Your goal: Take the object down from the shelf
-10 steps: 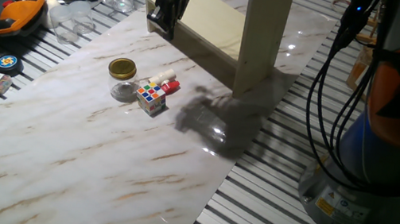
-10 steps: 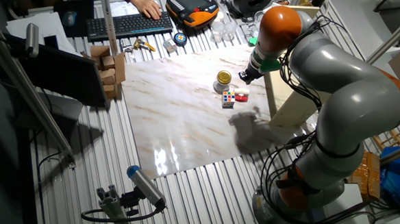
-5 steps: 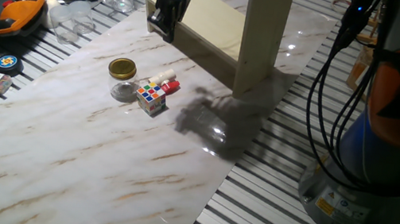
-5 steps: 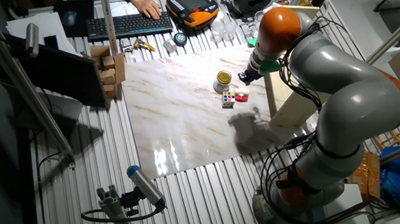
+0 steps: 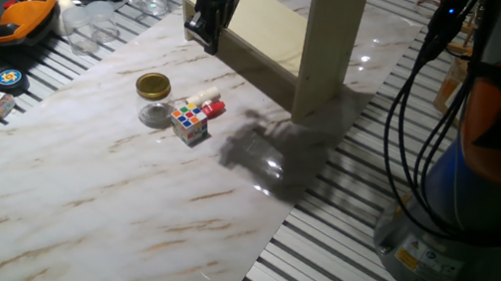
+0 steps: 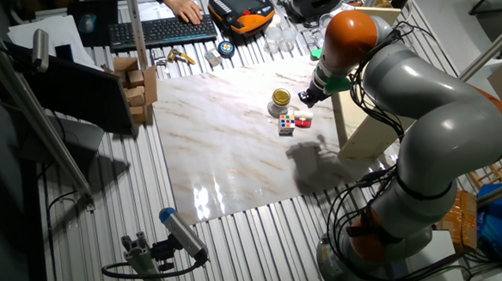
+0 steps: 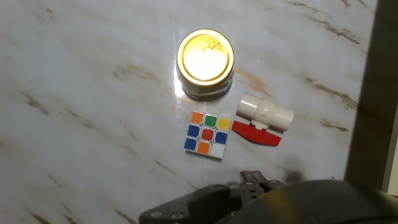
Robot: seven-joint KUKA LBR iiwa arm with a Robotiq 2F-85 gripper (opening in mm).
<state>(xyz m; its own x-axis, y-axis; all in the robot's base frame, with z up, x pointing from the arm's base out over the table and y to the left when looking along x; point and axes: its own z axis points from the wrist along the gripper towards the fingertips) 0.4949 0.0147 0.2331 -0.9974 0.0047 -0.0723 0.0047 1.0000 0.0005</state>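
The gripper is seen above the marbled tabletop, beside the near edge of the shelf; nothing is seen between its fingers, and the jaws are closed. In the hand view only a dark part of the hand is shown at the bottom edge, with the tabletop below it.

The cream shelf stands at the far right corner of the tabletop, its upright panel resting on the marble. What lies on its boards cannot be made out.

Near the middle of the tabletop three small things are grouped: a glass jar with a gold lid, contents not visible; a colour cube just beside it; and a white valve with a red handle just beside the cube. Wide bare marble is left toward the near and left edges.
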